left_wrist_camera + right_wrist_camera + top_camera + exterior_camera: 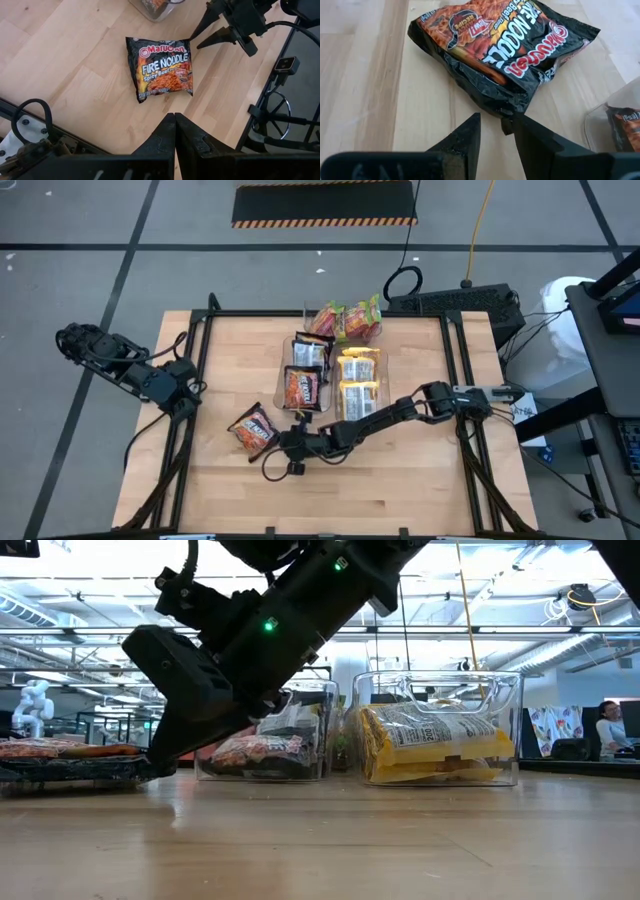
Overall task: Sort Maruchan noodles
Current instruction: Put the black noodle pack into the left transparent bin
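The right hand (495,131) is positioned, fingers slightly parted and grasping nothing, just beside the black-and-orange plastic noodle packet (254,430) lying toward the table's (400,490) left edge; the left hand (174,131) is clenched.

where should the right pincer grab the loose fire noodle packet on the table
Take the crimped end seal of the packet nearest the right pincer, coming in low from that side. The packet lies flat on the table, so its thin, slightly raised edge is likely the only part the open fingers can straddle.
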Controlling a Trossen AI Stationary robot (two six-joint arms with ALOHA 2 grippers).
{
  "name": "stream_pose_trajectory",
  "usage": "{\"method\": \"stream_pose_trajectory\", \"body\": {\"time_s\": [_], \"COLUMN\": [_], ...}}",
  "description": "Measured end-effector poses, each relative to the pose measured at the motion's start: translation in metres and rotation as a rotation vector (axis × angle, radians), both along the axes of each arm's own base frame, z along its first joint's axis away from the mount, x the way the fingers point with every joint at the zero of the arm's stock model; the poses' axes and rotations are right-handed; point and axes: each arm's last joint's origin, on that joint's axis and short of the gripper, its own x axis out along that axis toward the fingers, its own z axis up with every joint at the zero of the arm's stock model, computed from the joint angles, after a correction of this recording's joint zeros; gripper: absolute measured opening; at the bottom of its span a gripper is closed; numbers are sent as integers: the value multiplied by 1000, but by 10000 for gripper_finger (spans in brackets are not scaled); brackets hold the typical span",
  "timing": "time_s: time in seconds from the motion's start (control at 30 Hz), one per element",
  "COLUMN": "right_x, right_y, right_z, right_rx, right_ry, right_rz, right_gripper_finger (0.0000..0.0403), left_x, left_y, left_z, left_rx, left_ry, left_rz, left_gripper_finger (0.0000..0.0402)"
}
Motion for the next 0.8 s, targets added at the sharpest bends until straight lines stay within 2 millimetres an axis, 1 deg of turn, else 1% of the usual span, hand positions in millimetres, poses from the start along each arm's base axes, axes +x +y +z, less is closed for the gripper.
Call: {"method": "stream_pose_trajectory", "body": {"time_s": [0.3, 0.53, 0.8], "right_x": [3, 3, 2], "right_y": [-6, -8, -5], "right_z": [-6, -7, -7], "right_rx": [-53, -143, -187], "right_ry": [14, 24, 28], "right_rz": [30, 30, 46], "right_gripper_finger": [112, 112, 112], "left_x": [0, 0, 0], "left_y": [0, 0, 0], "left_z": [0, 0, 0], "left_rx": [0, 0, 0], "left_ry": [0, 0, 0], "left_rz": [0, 0, 0], "left_gripper_finger": [5, 5, 5]}}
